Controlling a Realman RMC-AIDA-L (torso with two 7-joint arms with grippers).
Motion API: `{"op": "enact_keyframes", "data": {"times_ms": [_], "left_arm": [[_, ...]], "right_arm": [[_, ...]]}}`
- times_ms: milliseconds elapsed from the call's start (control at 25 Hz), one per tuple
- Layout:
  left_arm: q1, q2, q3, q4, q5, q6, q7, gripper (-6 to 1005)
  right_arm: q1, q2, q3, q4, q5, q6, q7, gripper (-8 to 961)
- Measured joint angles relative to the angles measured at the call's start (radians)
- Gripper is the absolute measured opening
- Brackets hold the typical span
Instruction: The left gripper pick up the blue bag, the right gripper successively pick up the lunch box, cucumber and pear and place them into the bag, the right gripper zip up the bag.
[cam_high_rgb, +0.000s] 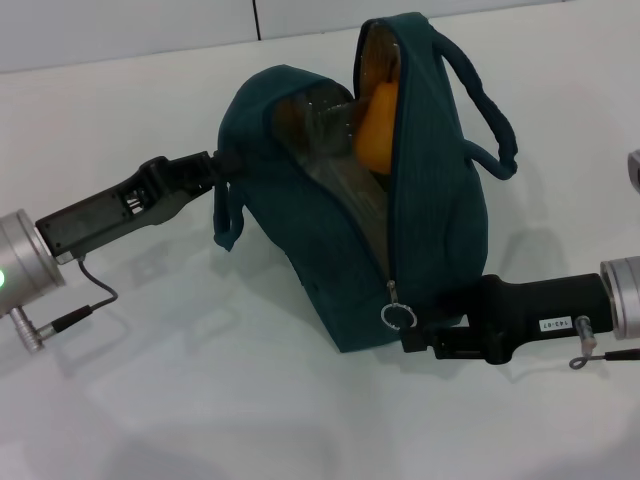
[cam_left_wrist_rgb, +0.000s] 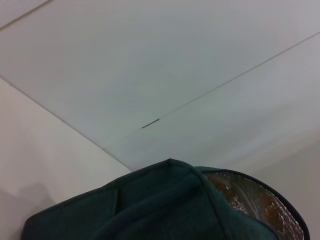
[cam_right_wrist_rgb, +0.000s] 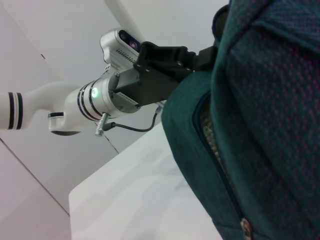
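The blue bag (cam_high_rgb: 440, 190) stands tilted on the white table, its top gaping open and its zipper undone. My left gripper (cam_high_rgb: 222, 165) is shut on the bag's left edge beside a loop handle, and the right wrist view shows the same grip (cam_right_wrist_rgb: 202, 56). Inside the opening lie the clear lunch box (cam_high_rgb: 325, 125) and the orange pear (cam_high_rgb: 378, 125). The cucumber is hidden. My right gripper (cam_high_rgb: 415, 335) sits low at the bag's front corner, right beside the metal ring pull (cam_high_rgb: 398, 316) at the zipper's lower end. The left wrist view shows bag fabric (cam_left_wrist_rgb: 165, 205) and foil lining (cam_left_wrist_rgb: 255, 205).
The white table (cam_high_rgb: 200, 400) spreads around the bag. A second loop handle (cam_high_rgb: 490, 110) sticks out on the bag's right side. A cable (cam_high_rgb: 85, 305) hangs from the left wrist. A grey object (cam_high_rgb: 633, 170) shows at the right edge.
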Motion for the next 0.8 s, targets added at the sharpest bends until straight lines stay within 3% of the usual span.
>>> {"op": "enact_keyframes", "data": {"times_ms": [80, 200, 400, 600, 800], "left_arm": [[0.001, 0.000, 0.000, 0.000, 0.000, 0.000, 0.001, 69], [0.001, 0.000, 0.000, 0.000, -0.001, -0.002, 0.001, 69], [0.005, 0.000, 0.000, 0.000, -0.001, -0.002, 0.002, 69], [0.009, -0.001, 0.002, 0.000, -0.002, 0.001, 0.003, 69], [0.010, -0.003, 0.005, 0.000, -0.002, 0.003, 0.004, 70]], "right_arm": [[-0.005, -0.002, 0.002, -0.002, 0.000, 0.000, 0.000, 475], [-0.007, -0.002, 0.012, -0.003, 0.000, 0.000, 0.000, 360], [-0.009, 0.000, 0.014, -0.003, 0.000, 0.008, 0.001, 248], [-0.009, 0.005, 0.014, -0.001, 0.000, 0.024, 0.001, 181], [-0.002, 0.007, 0.014, 0.006, 0.000, 0.044, 0.006, 181]]}}
